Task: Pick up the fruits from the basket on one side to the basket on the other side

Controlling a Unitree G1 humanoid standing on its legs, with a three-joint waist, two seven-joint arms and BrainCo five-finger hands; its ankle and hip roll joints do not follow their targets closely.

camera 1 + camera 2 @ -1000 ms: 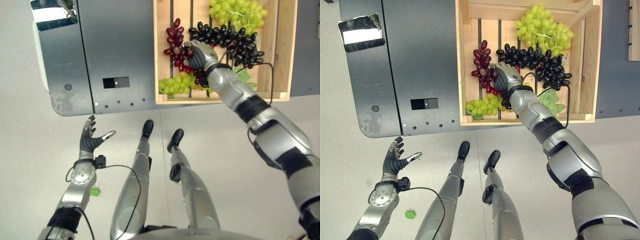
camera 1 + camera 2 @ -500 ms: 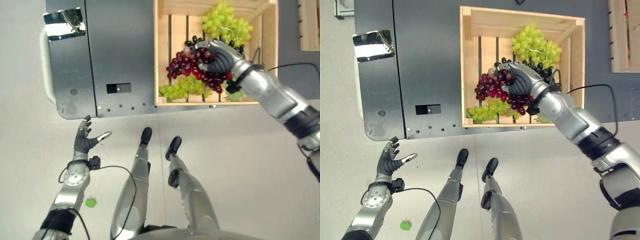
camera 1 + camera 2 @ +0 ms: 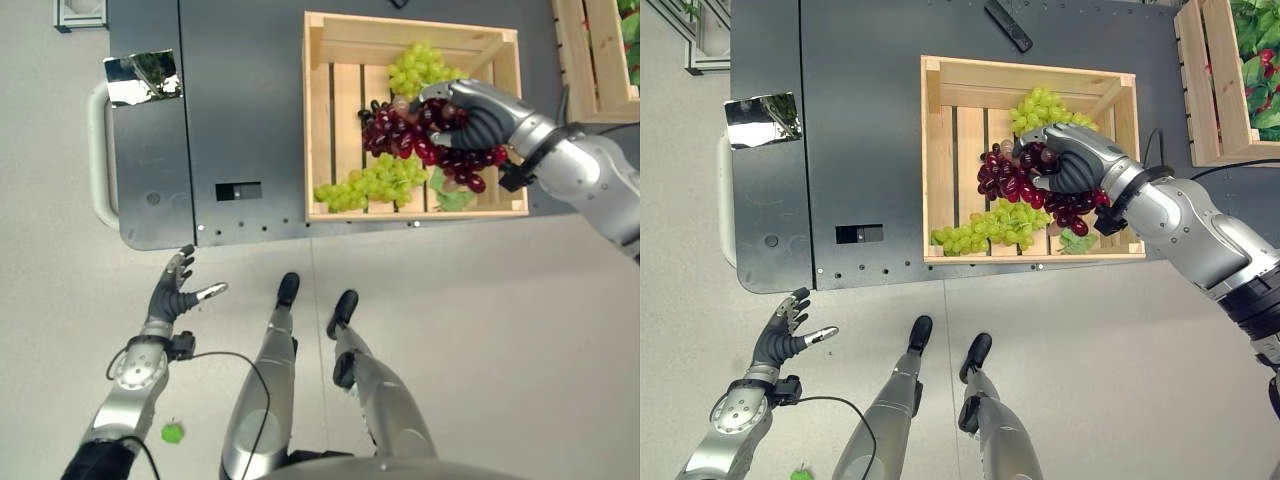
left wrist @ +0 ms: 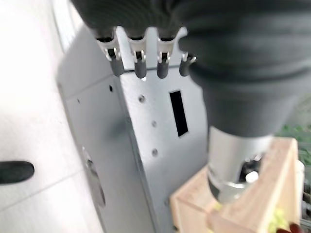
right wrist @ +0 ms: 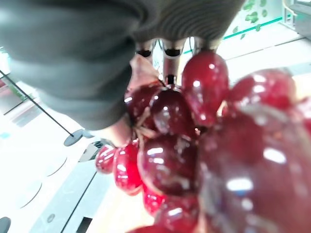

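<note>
- The left hand (image 3: 178,295) hangs low beside the robot, off the near edge of the dark counter (image 3: 860,150), fingers spread and relaxed with nothing in them.
- On the counter sits a wooden slatted crate (image 3: 940,160) (the task's source basket, by the look of it). A bunch of green grapes (image 3: 990,227) lies along its near wall, and a second green bunch (image 3: 1040,106) lies at its far end.
- The right hand (image 3: 1075,160) is over the middle of this crate, fingers curled tight round a bunch of red grapes (image 3: 1015,180). The bunch trails from the hand on both sides and looks lifted off the slats, though I cannot tell whether its lowest grapes are quite free. The right wrist view shows the glossy red grapes pressed right against the palm.
- A green leaf (image 3: 1073,241) lies in the near right corner of the crate.
- At the far right, well apart, stands a second wooden crate (image 3: 1200,80) with leaves and something red already in it, probably the destination.
- Progress, as I judge it: this bunch is picked up but not yet carried across. The two green bunches are still to be moved.
</note>
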